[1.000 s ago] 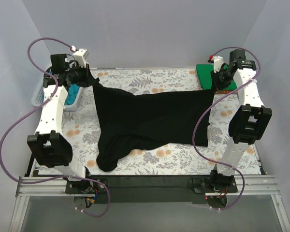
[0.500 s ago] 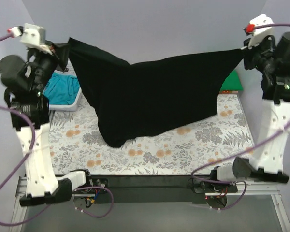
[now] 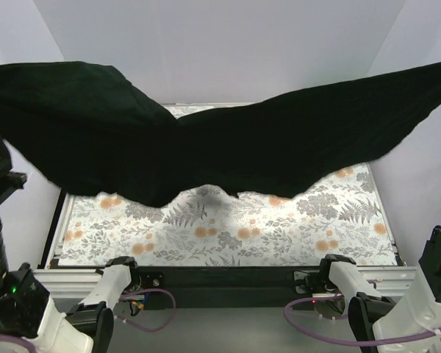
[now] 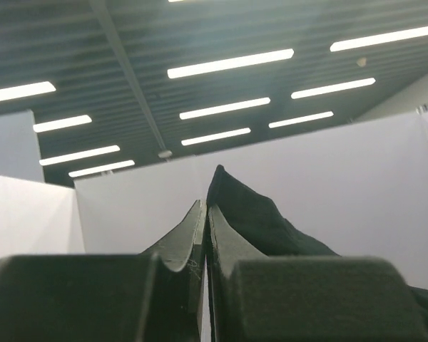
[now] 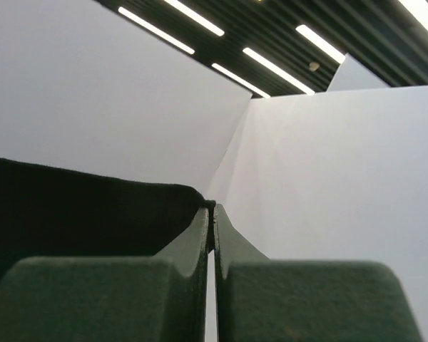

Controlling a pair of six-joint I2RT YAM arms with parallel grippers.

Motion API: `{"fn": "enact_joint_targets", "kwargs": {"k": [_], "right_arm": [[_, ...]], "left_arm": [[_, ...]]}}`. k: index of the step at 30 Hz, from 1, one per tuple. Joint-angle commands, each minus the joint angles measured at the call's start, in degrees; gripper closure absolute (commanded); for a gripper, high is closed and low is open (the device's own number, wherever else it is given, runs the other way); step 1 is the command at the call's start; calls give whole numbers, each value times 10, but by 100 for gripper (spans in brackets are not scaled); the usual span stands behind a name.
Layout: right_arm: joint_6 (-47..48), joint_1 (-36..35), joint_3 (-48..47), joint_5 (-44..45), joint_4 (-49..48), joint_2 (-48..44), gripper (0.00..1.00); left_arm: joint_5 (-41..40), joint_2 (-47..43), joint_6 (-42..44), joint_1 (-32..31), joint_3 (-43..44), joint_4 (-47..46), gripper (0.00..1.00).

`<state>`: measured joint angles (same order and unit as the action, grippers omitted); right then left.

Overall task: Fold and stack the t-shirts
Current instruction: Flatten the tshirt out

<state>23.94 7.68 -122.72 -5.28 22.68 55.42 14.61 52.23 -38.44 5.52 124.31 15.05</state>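
Observation:
The black t-shirt (image 3: pixel 228 158) hangs stretched wide across the top view, high above the floral table (image 3: pixel 228 232), sagging in the middle. Both of its ends run out past the left and right frame edges. In the left wrist view my left gripper (image 4: pixel 206 214) points up at the ceiling, shut on a corner of the black t-shirt (image 4: pixel 250 214), which drapes off to the right. In the right wrist view my right gripper (image 5: pixel 213 212) is shut on the other corner, and the black cloth (image 5: pixel 78 206) stretches away to the left. The raised shirt blocks any sight of other t-shirts.
White enclosure walls (image 3: pixel 228 44) stand behind and on both sides. Both arm bases (image 3: pixel 121 276) sit at the near table edge, with purple cables (image 3: pixel 316 323) trailing below. The back of the table is hidden by the raised cloth.
Both arms have lifted the black t-shirt from the table to well above it, spreading it wider. The grippers have risen out of the top view, and the basket and green shirt are now hidden.

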Motion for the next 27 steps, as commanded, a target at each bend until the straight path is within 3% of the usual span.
{"fn": "enact_joint_targets", "kwargs": {"k": [1, 4, 8, 16, 19, 27], "right_arm": [[5, 4, -21, 45, -61, 11, 99], [22, 4, -21, 43, -79, 14, 99], [28, 4, 39, 3, -78, 6, 99], [7, 4, 298, -152, -61, -36, 99], [9, 4, 398, -172, -61, -34, 99], [17, -8, 583, -188, -158, 45, 99]], "left_arm": [[-62, 51, 23, 5, 65, 23, 100], [-77, 51, 45, 4, 59, 24, 100], [-64, 28, 47, 4, -15, 36, 100], [8, -61, 41, 4, -347, 40, 100], [21, -79, 36, 4, -425, 41, 100], [57, -26, 22, 5, -663, -45, 100]]}}
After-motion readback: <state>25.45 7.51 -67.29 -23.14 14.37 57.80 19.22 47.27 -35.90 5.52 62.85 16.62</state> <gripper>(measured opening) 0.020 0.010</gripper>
